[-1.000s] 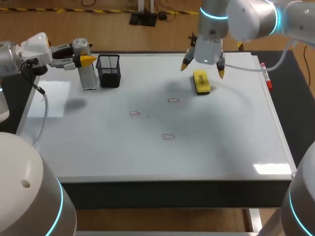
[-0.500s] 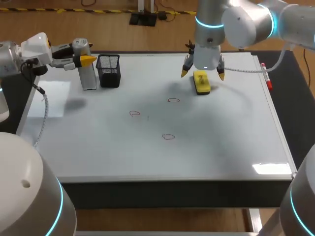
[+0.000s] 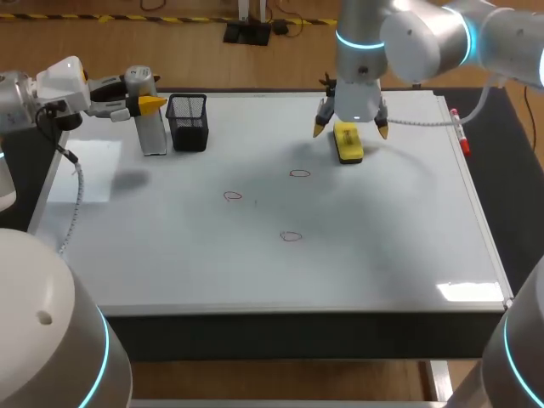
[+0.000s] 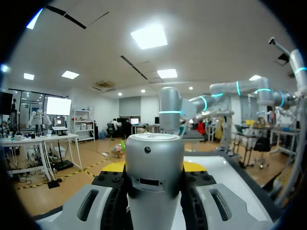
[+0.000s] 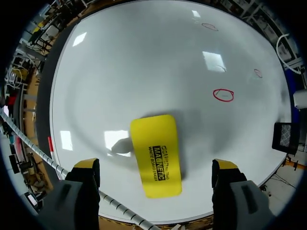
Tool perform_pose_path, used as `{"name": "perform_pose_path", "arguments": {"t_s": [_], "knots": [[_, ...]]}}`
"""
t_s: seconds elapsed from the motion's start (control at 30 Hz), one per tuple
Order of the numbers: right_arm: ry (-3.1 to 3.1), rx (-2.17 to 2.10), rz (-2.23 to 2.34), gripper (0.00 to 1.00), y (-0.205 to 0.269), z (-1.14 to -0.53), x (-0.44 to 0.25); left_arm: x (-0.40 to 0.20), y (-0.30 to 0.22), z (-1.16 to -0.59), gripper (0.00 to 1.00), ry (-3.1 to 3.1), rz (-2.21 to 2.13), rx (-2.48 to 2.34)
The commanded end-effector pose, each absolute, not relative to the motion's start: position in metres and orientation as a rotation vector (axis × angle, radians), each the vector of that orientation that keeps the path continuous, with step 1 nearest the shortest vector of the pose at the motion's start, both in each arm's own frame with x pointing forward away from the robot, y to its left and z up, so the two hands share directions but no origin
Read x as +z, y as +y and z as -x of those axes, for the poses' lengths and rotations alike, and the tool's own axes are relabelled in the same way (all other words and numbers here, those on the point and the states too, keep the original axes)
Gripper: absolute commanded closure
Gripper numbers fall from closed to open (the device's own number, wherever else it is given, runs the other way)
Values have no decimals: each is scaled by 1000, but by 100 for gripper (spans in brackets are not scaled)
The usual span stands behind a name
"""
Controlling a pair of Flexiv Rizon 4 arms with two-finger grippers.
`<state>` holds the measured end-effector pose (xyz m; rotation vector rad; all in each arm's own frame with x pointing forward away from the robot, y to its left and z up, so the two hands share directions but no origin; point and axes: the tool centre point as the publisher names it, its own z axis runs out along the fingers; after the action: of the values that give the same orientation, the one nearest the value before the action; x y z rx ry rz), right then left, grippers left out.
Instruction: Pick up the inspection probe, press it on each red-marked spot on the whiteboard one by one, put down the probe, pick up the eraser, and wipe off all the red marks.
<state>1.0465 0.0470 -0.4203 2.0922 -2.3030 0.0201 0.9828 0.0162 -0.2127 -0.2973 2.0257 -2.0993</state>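
probe base cut off, eraser far end behind right pincer

Bright o/h light, glare on whiteboard

I'm seeing the whiteboard bench carrying a yellow eraser, black mesh cup, red marker and three red marks.

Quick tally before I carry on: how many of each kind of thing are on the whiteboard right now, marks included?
red marks: 3
eraser: 1
probe: 1
mesh cup: 1
marker: 1
Total: 7
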Motion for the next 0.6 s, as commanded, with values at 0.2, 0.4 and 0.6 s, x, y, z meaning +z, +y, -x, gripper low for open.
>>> {"name": "perform_pose_path", "arguments": {"t_s": [0.2, 0.4, 0.6], "knots": [[-2288, 17, -2096, 100, 48, -1045, -419, -212, 16, -982, 100, 2023, 298, -2099], [-2324, 50, -2092, 100, 43, -1045, -401, -212, 16, -982, 100, 2023, 298, -2099], [-2397, 32, -2010, 100, 28, -1047, -392, -212, 16, -982, 100, 2023, 298, -2099]]}}
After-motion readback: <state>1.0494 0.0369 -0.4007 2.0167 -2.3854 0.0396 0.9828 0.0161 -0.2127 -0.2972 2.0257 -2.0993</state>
